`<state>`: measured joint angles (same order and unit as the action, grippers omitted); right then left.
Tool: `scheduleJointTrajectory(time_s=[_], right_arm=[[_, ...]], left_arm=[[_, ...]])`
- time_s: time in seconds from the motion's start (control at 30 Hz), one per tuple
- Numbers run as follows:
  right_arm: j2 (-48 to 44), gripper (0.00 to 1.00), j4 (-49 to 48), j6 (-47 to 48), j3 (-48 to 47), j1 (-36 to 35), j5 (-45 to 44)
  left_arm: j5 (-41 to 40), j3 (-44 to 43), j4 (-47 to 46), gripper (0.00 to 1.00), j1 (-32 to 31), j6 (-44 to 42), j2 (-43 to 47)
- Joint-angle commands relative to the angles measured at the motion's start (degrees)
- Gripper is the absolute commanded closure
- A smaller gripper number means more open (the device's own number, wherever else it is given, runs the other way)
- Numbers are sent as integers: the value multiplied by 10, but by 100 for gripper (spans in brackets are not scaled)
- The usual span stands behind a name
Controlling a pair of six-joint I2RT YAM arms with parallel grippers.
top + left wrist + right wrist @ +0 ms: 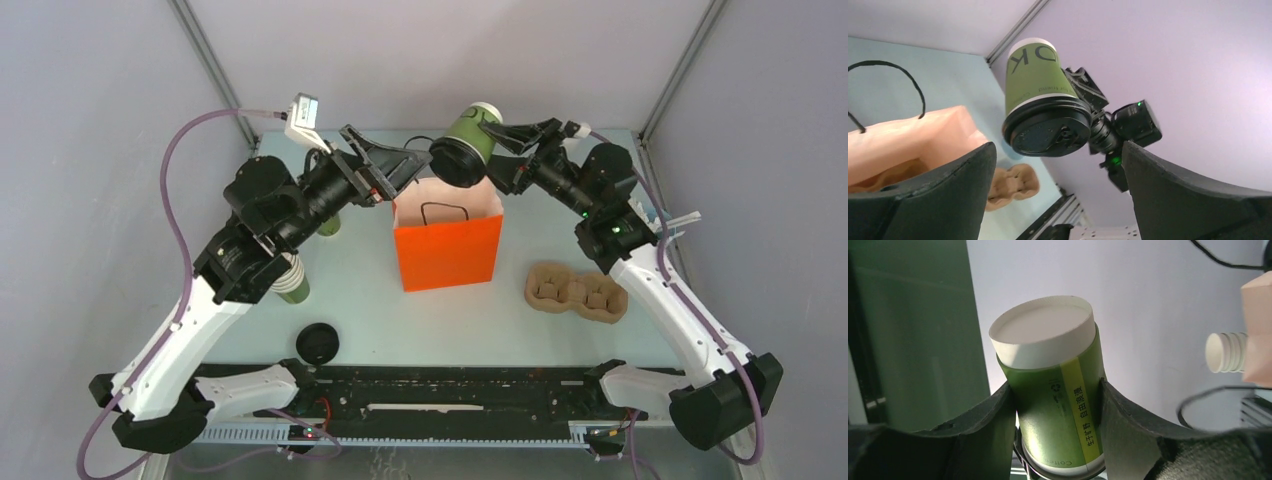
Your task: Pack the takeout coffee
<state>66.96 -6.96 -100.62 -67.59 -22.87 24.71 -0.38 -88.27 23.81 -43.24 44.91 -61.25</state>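
A takeout coffee (468,143), an olive-green cup with a black lid (1048,132), hangs tilted above the open orange paper bag (448,245), lid pointing down-left. My right gripper (497,150) is shut on its body. In the right wrist view the fingers (998,415) press both sides of the cup (1053,375), and its white base faces up. My left gripper (408,168) hovers open just left of the cup, over the bag's left rim. In the left wrist view nothing lies between its jaws (1058,200). A second green cup (328,222) stands behind the left arm, mostly hidden.
A brown pulp cup carrier (577,290) lies right of the bag. A nested stack of lidless cups (292,285) stands under the left arm. A loose black lid (317,343) lies near the front rail. The bag's black cord handles (893,70) stand up.
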Motion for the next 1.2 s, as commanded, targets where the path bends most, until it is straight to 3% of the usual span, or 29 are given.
scheduleJointTrajectory(time_s=[0.0,0.13,0.33,0.63,0.93,1.17], right_arm=[[13,48,-60,-54,-1,-50,-121],[21,49,-74,-60,-1,-82,-176],[23,47,-84,-44,-1,-111,-186],[40,46,-105,-30,-3,-131,-165],[54,43,-130,23,-6,-140,-129],[61,42,-127,57,-20,-164,-126]], left_arm=[[-56,53,-114,0,-10,91,4],[-73,87,-124,0,-10,120,23],[-77,77,-103,0,-10,96,16],[-60,151,-184,0,-10,95,63],[-40,165,-208,0,-10,112,63],[-66,159,-168,0,-11,144,62]])
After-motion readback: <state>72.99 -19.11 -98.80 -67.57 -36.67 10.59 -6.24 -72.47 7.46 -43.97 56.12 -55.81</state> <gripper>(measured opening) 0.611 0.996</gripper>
